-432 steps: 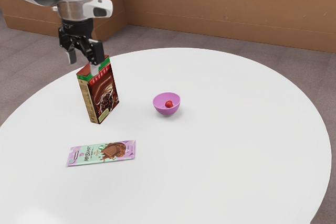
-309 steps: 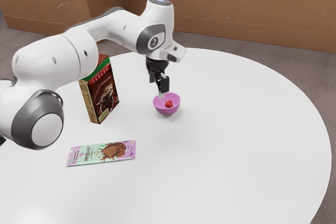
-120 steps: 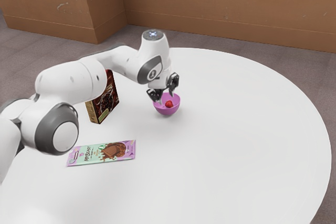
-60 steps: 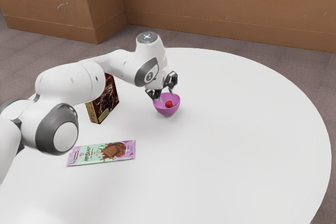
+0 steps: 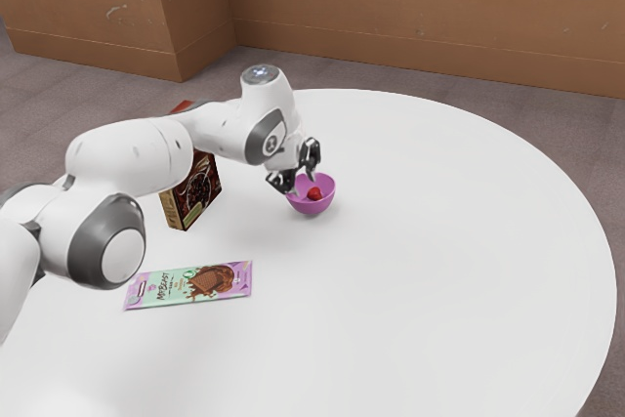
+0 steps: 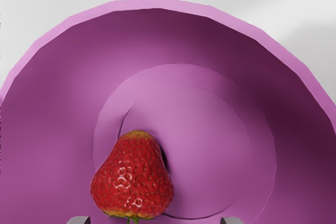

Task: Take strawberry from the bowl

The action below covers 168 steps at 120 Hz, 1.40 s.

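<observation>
My gripper (image 5: 304,186) stands open at the bowl's rim on the exterior view's left, its fingers spread with nothing held. The small pink-purple bowl (image 5: 311,208) sits upright on the table, and inside it lies the red strawberry (image 5: 314,193). Seen from the hand, the strawberry (image 6: 132,177) rests off-centre on the floor of the bowl (image 6: 210,129), its green stem end toward the gripper (image 6: 155,220). Both fingertips peek in at that side, wide apart and not touching the fruit.
A brown cereal box (image 5: 200,187) stands upright behind the forearm, partly hidden by it. A chocolate bar (image 5: 188,284) lies flat on the round white table (image 5: 439,271), nearer the exterior view's camera than the bowl.
My hand has moved toward the exterior view's left, from over the bowl to its near-left rim, and its top leans further left. Earlier it came over from above the cereal box. Bowl and strawberry have stayed put.
</observation>
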Tool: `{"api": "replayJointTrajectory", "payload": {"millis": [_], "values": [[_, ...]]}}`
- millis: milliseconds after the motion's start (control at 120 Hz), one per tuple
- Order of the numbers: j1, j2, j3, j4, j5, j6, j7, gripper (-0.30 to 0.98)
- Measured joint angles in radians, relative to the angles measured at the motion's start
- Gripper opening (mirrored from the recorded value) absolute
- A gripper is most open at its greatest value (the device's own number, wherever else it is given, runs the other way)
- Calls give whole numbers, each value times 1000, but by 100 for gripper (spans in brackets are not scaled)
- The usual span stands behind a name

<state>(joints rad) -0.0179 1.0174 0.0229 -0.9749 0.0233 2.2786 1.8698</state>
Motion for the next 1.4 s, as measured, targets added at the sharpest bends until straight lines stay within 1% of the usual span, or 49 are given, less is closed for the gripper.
{"api": "replayJointTrajectory", "payload": {"millis": [267, 667, 867, 967, 1175, 1400], "values": [[-9, 0, 0, 3, -25, 3, -26, 37], [-16, 23, -5, 4, -31, 52, -44, 38], [-16, 39, -5, 12, -38, 88, -42, 36], [-15, 39, -5, 12, -43, 98, -38, 34], [-16, 32, -2, 5, -38, 107, -40, 23], [-17, 29, 0, -23, -49, 126, -48, 19]]}}
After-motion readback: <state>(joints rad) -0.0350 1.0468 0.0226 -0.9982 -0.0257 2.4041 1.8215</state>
